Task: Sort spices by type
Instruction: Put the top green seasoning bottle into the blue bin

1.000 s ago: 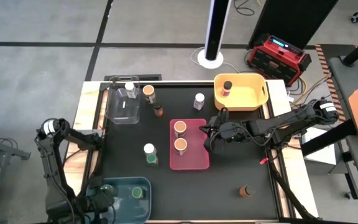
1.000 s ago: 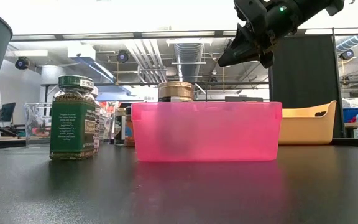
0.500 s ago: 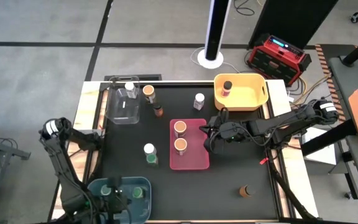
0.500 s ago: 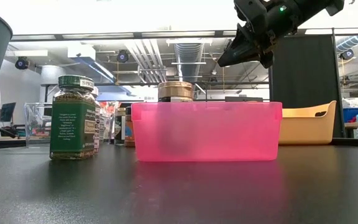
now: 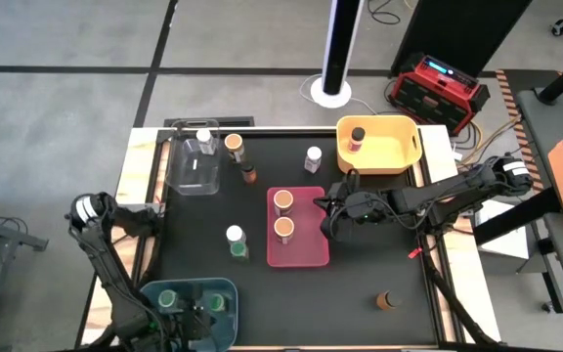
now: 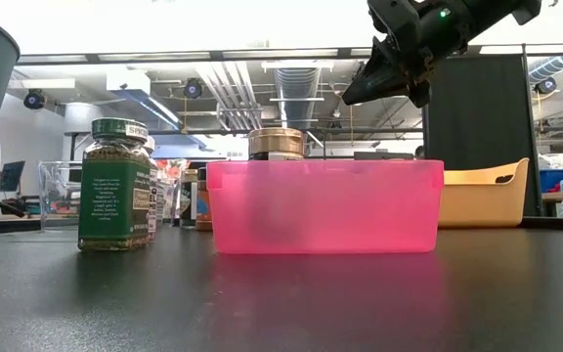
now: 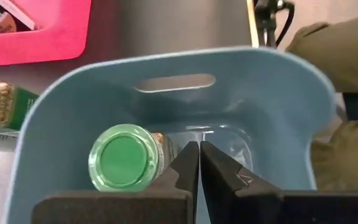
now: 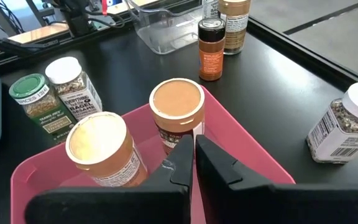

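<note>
Both claws clenched with nothing held, left gripper (image 7: 199,163) poised inside blue bin (image 7: 278,81) (beside green-lidded jar (image 7: 122,163)), right gripper (image 8: 194,155) poised over pink bin (image 8: 253,155).

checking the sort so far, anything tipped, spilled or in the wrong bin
Nothing stands out. The orange jars stand upright in the pink bin, green jars in the blue bin, a dark-lidded jar in the yellow bin. No spills.
</note>
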Robot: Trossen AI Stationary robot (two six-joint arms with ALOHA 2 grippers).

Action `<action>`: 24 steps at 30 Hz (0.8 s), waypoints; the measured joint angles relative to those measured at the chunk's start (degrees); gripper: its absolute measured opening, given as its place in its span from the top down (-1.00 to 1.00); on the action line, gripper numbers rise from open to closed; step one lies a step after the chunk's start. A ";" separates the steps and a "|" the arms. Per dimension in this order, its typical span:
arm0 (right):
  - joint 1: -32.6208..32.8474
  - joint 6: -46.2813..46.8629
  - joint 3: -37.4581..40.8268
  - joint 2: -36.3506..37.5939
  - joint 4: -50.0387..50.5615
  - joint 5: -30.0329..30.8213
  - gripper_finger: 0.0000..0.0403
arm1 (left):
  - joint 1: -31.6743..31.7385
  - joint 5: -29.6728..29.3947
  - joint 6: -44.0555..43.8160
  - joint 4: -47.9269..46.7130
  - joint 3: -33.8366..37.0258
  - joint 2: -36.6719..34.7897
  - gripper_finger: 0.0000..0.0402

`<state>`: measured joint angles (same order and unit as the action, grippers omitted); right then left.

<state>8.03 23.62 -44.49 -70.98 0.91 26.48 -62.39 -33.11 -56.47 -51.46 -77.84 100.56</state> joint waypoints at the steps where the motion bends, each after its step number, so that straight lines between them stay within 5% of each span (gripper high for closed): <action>1: 0.00 0.01 0.00 0.00 0.00 0.00 0.95 | 0.04 0.48 0.14 0.02 -0.02 0.56 1.00; 24: 0.61 0.44 0.00 0.00 -0.09 -0.02 0.95 | 0.94 -0.56 -2.99 -6.05 0.11 2.27 1.00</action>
<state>8.64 24.05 -44.49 -70.98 0.82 26.46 -61.45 -33.67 -59.46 -57.52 -77.73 102.83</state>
